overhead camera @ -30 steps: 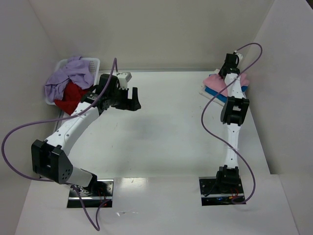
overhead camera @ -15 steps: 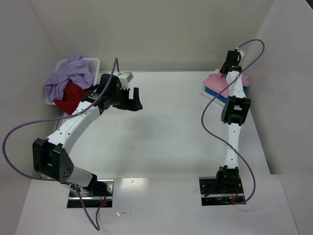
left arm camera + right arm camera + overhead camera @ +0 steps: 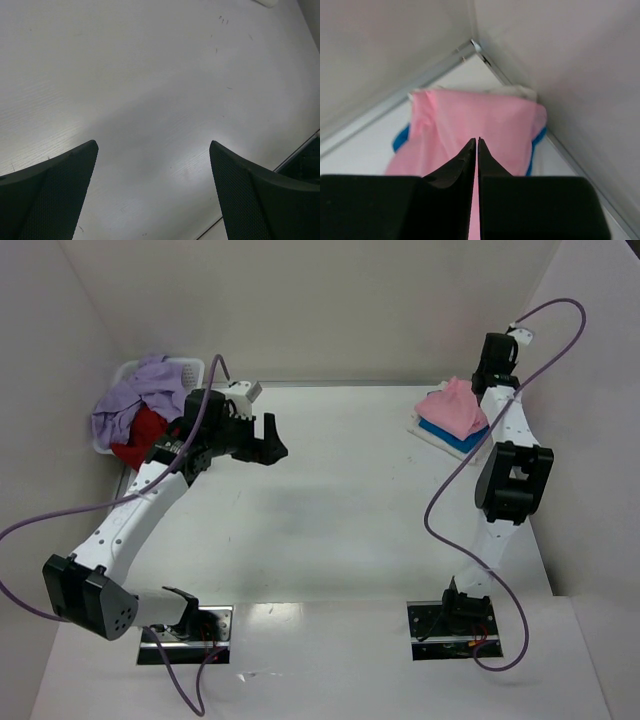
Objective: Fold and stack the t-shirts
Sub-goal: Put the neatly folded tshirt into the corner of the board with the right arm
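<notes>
Shows light pink cloth t-shirt folded atop bright blue cloth t-shirt at far right corner, below right gripper pinched nearly closed, empty; left gripper gaping over white table. Risks snagging pink layer, dragging stack askew.

I count one pink shirt and one blue shirt at the tabletop's far right corner. One red shirt, one lavender shirt and one basket are far left.

no legible text, labels, brands, numbers or signs on anything in view
</notes>
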You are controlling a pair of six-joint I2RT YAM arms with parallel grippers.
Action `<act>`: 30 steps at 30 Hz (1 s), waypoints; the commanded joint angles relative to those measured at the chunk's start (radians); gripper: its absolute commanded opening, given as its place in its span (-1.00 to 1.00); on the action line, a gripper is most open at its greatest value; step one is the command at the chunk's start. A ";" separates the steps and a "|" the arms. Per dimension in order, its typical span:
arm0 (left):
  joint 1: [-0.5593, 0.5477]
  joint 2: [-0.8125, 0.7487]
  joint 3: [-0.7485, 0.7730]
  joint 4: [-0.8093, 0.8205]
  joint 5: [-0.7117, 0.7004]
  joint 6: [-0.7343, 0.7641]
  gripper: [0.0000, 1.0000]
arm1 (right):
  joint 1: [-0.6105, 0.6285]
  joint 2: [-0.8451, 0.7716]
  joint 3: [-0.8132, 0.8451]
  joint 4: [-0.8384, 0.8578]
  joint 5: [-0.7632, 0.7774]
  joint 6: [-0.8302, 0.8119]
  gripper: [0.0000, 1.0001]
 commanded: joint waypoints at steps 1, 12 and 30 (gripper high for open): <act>0.006 -0.041 -0.024 0.032 0.020 0.021 1.00 | -0.013 -0.041 -0.207 0.138 0.072 -0.022 -0.83; 0.006 -0.006 -0.024 0.021 -0.008 0.040 1.00 | -0.045 0.131 -0.153 0.088 0.142 -0.013 -0.83; 0.006 0.031 -0.026 0.021 0.023 0.040 1.00 | -0.096 -0.025 -0.208 0.050 0.179 0.063 -0.94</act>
